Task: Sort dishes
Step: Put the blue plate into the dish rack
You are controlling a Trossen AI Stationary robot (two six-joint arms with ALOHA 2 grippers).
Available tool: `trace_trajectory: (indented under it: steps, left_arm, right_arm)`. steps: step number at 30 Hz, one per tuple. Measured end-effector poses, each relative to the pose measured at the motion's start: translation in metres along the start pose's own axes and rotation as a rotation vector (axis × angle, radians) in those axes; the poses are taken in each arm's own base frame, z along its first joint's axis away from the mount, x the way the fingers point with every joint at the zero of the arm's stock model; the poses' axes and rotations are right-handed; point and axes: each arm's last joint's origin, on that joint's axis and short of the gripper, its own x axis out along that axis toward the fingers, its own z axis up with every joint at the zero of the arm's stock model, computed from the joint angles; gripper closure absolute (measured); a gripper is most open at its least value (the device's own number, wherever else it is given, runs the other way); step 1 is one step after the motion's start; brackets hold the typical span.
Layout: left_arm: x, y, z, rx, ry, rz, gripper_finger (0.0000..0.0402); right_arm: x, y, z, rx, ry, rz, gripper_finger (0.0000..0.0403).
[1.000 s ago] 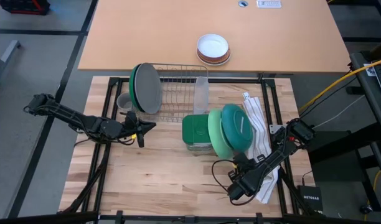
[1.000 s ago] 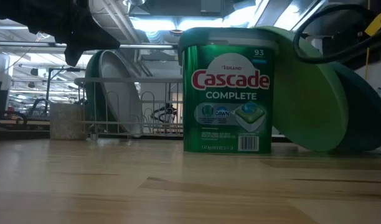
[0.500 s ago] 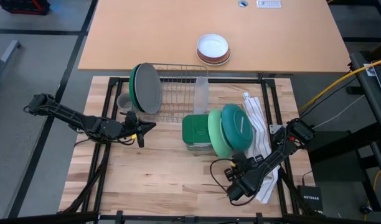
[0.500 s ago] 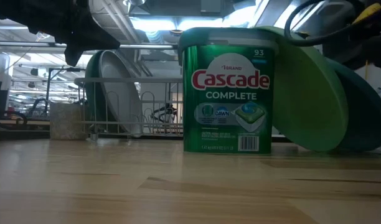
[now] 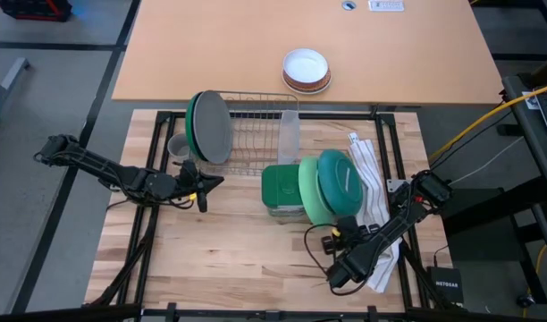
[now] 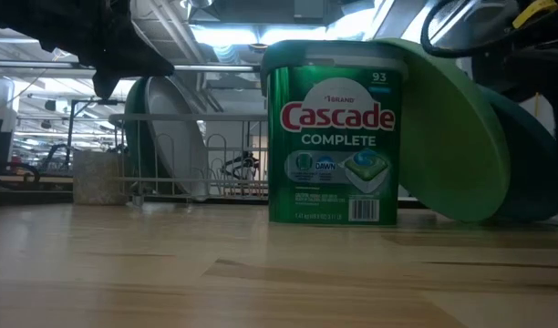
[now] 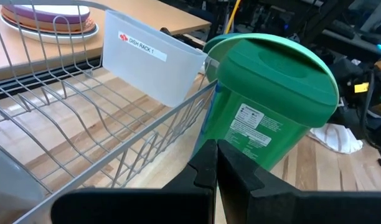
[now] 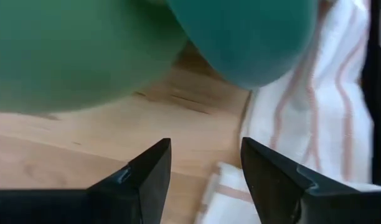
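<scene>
**Right fingers open near the leaning plates**

I see my right gripper [image 5: 345,231] low over the table [image 5: 238,259], fingers spread and empty, just short of the light green plate [image 5: 311,192] and teal plate [image 5: 340,183] leaning on the green tub [image 5: 279,190]. My left gripper [image 5: 211,182] waits beside the dish rack [image 5: 256,134], fingers pressed together, empty. Grey plate [image 5: 213,127] stands in the rack.

The left arm reaches in from the frame's left edge, stretched low toward centre-left, its left gripper [image 5: 205,183] with fingers pressed together. The right arm bends in from the right edge toward lower centre, its right gripper [image 5: 339,229] with fingers [image 8: 147,177] spread apart.
</scene>
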Motion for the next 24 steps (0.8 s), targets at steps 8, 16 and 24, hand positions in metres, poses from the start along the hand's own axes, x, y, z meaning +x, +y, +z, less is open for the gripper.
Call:
trace_trajectory:
  steps: [8, 16, 24]
  left_arm:
    - [0.000, 0.000, 0.000, -0.001, -0.001, 0.000, 0.0400]
    - [0.000, 0.000, 0.000, -0.002, -0.001, -0.001, 0.0400]
    - [0.000, 0.000, 0.000, -0.002, -0.001, 0.000, 0.0400]
  right_arm:
    - [0.005, 0.006, 0.000, 0.017, -0.022, 0.018, 0.0205]
    - [0.025, 0.021, 0.007, 0.026, -0.056, -0.047, 0.0205]
    - [0.032, 0.022, 0.012, 0.005, -0.105, -0.113, 0.0205]
